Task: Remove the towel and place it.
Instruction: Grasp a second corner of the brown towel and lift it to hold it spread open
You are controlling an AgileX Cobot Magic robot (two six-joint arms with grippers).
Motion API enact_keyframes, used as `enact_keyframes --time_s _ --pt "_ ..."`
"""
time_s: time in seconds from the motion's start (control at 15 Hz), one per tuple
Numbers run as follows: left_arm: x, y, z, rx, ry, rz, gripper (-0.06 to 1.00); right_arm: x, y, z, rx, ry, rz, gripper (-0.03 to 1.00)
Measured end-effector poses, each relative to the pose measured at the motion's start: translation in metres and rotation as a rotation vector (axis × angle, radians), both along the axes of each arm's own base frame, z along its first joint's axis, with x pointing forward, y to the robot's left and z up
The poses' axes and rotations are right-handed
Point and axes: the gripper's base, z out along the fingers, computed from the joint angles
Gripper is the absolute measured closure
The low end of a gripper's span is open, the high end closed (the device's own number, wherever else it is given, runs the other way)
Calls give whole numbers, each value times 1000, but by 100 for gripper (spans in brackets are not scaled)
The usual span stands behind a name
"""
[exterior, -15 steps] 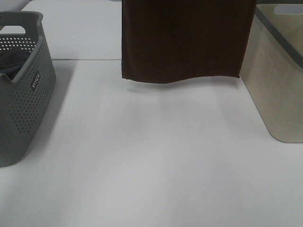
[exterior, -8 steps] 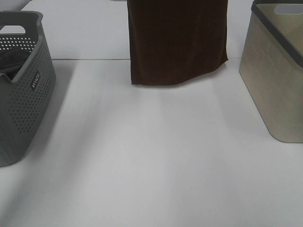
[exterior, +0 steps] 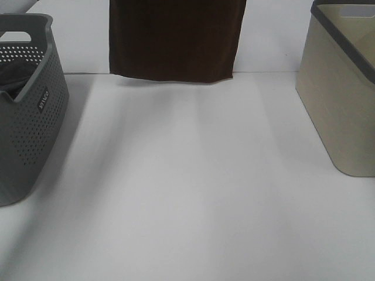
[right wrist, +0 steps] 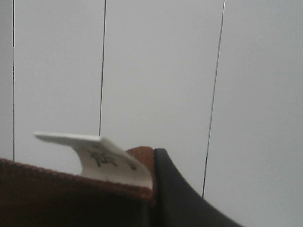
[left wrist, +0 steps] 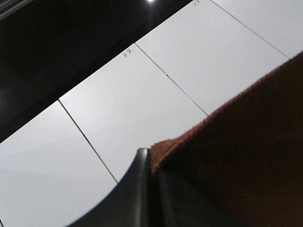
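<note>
towel [exterior: 176, 41] top cut by upper edge, grey basket [exterior: 35, 134] cut at left, tag [right wrist: 104, 161] print unreadable

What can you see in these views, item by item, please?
towel: one, dark reddish-brown, hanging over the table's far side
tag: one, white, on the towel corner by the right fingers
grey basket: one, grey, perforated, table's left
cloth: one, dark, inside the grey basket
beige basket: one, beige with grey rim, table's right
table: one, white
left fingers: dark, shut on a towel corner
right fingers: dark, shut on the tagged corner
</note>
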Motion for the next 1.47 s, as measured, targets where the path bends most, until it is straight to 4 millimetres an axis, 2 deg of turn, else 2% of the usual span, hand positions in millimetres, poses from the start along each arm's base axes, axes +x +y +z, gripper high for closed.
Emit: enact_keyframes --time_s 0.33,0.47,0.6,0.67,0.87,0.93,1.07,1.27,1.33,1.47 --pt "5 1 -6 5 90 20 94 1 2 -6 -30 67 20 96" --pt "10 2 -12 -25 190 17 94 1 4 -12 -51 122 37 96" --pt "16 1 -26 -53 379 37 94 -1 6 -17 -99 212 62 96" --pt "15 -11 -43 -92 604 19 94 -8 7 -21 -155 311 85 96" --pt "-5 -27 -54 -13 952 -60 94 -22 3 -24 -229 501 93 96" --pt "-10 -29 -54 1 995 -88 94 -26 2 -23 -233 525 93 96" --pt "-31 -31 -49 95 1158 -161 94 -43 -3 -15 -268 611 91 96" --pt "-58 -26 -34 137 1298 -208 94 -74 -11 8 -286 680 104 96" --pt "-71 -22 -26 134 1364 -215 94 -83 -13 12 -290 712 110 96" --pt "-80 -18 -19 102 1403 -213 94 -90 -14 11 -306 772 119 96"
